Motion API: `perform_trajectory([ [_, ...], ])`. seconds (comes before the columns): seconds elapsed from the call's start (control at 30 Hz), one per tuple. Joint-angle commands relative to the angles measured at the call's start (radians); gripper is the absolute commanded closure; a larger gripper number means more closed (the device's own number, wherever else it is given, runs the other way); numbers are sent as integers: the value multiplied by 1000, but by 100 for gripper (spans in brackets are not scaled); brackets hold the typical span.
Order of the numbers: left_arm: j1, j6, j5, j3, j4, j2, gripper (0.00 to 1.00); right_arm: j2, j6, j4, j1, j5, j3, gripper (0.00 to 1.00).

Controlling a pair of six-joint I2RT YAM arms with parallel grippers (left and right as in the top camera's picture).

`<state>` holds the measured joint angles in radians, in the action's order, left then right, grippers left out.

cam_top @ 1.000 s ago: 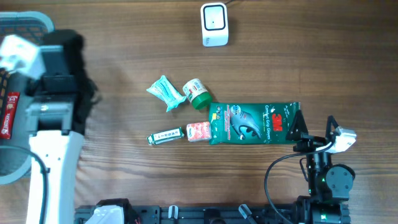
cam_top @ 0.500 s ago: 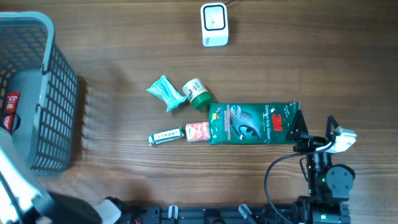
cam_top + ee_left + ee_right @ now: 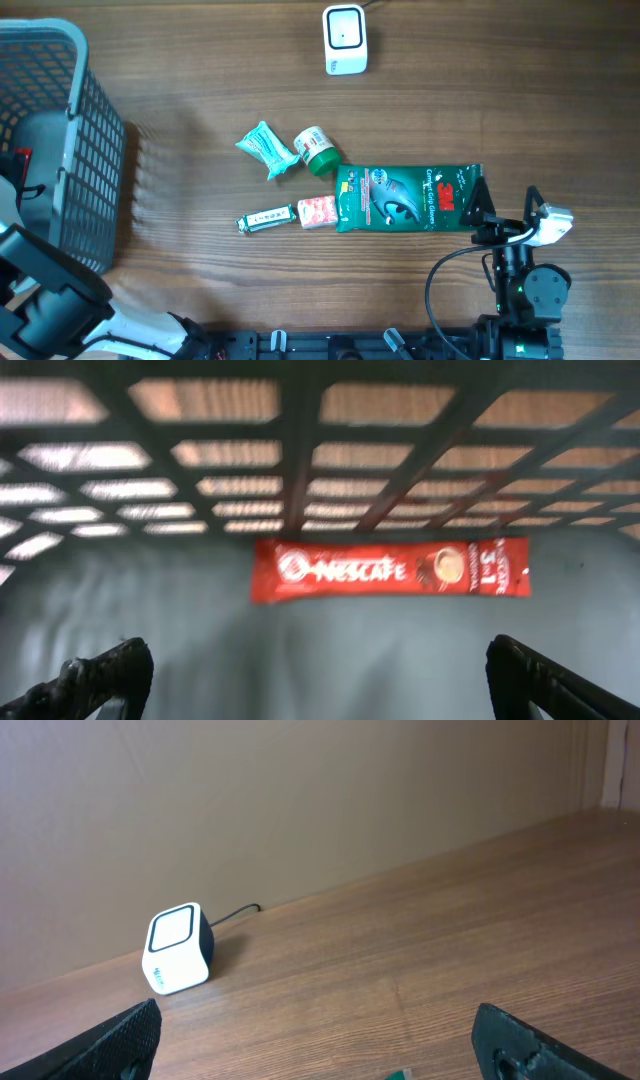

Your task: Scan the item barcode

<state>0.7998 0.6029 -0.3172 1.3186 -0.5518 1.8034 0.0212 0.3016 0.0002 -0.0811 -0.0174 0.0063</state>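
Red sachet point(image 3: 390, 570) blurred in basket point(image 3: 97, 150); left tool point(image 3: 320, 675) tips cropped.

Left fingers point(image 3: 100, 678) spread wide, right fingers point(image 3: 115, 1042) spread wide

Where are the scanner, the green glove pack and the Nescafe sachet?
scanner point(image 3: 345, 38), overhead view, top face.
green glove pack point(image 3: 408, 197), overhead view, printed front.
Nescafe sachet point(image 3: 390, 569), left wrist view, red middle.

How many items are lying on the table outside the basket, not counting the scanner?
5, clustered mid-table: teal packet, green-capped bottle beside it, small tube, pink packet next to it, and the 3M gloves pack. The left arm might hide others.
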Motion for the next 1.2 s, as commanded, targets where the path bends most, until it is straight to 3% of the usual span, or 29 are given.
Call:
perform_trajectory([
  [0.0,2,-129,-22,5,70,31,0,-5,-11,5,3,7,-1,0],
  [0.13,1,-185,11,5,115,60,3,-5,-11,5,3,7,-1,0],
  [0.37,0,-178,50,5,148,125,29,-5,-11,5,3,7,-1,0],
  [0.57,1,-177,74,5,179,174,25,-5,-11,5,3,7,-1,0],
  [0.9,0,-177,74,5,201,217,40,-5,-11,5,3,7,-1,0],
  [1.17,0,-177,74,3,177,257,25,-5,-11,5,3,7,-1,0],
])
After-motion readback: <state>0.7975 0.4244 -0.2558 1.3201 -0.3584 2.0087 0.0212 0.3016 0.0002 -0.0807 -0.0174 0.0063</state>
